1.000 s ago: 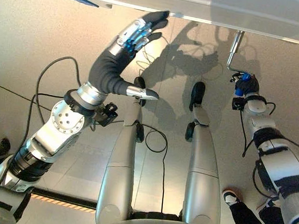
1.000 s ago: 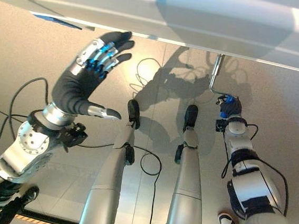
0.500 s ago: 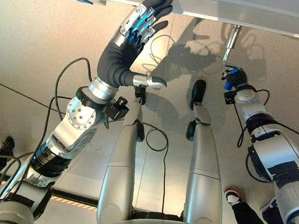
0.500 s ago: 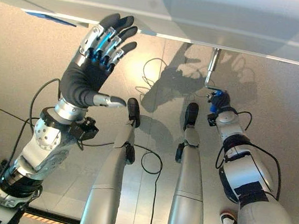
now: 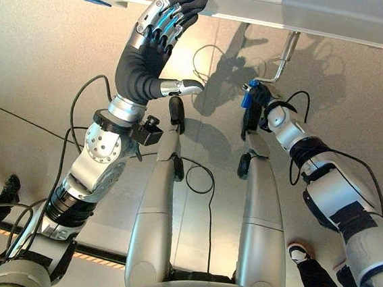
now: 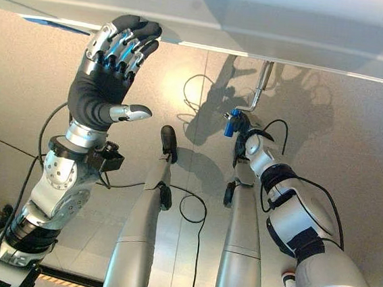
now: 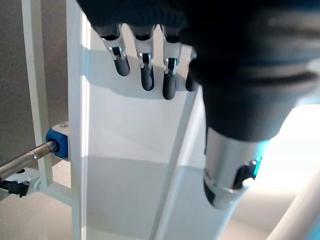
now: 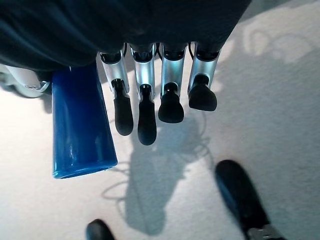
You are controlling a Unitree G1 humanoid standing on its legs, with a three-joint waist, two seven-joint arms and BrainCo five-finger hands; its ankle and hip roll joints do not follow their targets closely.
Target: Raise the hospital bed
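Overhead, left robot hand [image 5: 164, 22] fingers straight against bed frame [image 5: 272, 5], right robot hand [image 5: 258, 99] against blue crank handle [image 8: 80, 125].

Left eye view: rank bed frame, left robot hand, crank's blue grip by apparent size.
1. Bed frame, spanning the whole top edge.
2. Left robot hand, though it is nearer the camera, so it looks big.
3. Blue grip, smallest, mostly covered by the right robot hand.

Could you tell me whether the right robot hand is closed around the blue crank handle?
No. The blue crank handle lies against the right robot hand, whose fingers hang beside it.
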